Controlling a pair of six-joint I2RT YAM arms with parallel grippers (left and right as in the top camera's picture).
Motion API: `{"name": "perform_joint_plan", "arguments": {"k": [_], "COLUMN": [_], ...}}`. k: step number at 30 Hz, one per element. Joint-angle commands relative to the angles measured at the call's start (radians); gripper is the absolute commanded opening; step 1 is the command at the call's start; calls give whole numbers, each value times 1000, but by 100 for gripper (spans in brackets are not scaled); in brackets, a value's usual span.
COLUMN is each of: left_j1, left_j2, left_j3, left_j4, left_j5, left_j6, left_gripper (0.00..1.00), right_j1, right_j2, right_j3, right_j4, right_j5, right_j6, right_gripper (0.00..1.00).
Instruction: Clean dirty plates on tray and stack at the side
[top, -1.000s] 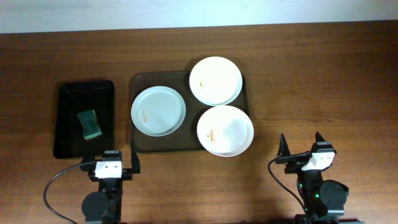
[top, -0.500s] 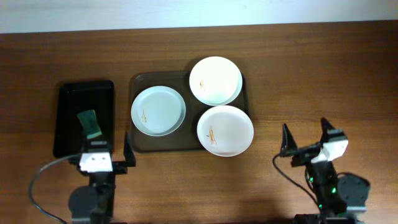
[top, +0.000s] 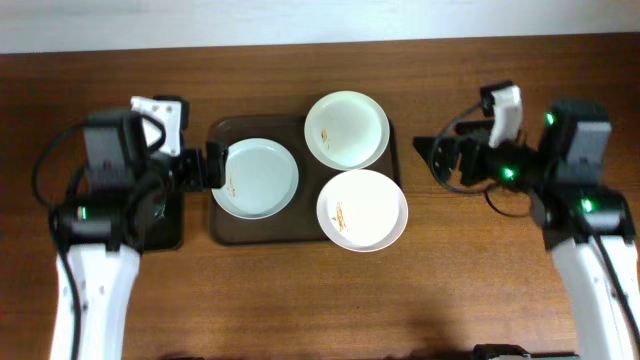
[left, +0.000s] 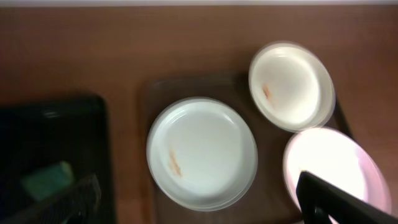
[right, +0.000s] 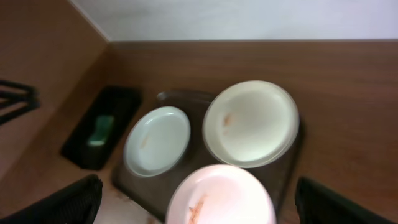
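Evidently nothing is getting cleaned or stacked yet: all three smeared plates (top: 255, 178) are sitting on the brown tray (top: 235, 229) while the left gripper (left: 198, 196) and right gripper (right: 199, 198) are hovering wide open, holding nothing.

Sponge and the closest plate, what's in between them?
Left wrist view: between the sponge and that plate lie the black tray's rim, a strip of bare wooden table, then the brown tray's edge.

Three plates (top: 255, 178) crowd the tray (top: 262, 232), one apparently overhanging its edge.
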Motion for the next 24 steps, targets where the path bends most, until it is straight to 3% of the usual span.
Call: {"name": "perform_joint_plan", "arguments": {"k": [1,8,14,16,20,24], "left_j1": [21,21,25,66,197,249], "left_j2": [132,200,200,200,200,200], "left_j3": [106,105,105,105,105,105], "left_j4": [-64,-159,-161,-161,-172,-172], "left_j5": [127,88,88,87,-44,-103], "left_j6": [-14,-14,-14,-23,-171,-170], "left_gripper": [99,99,99,99,99,99], "right_j1": [94,423,534,569,654,666], "right_j2": [125,515,708,720,747,835], "right_j3": [111,310,320,320,320,320], "right_j4": [-58,-68,110,116,133,196], "right_j5": [-94,76,60,280,618,625], "right_j6": [-3,268,319,348,418,443], "right_gripper": [98,98,98,100,81,74]}}
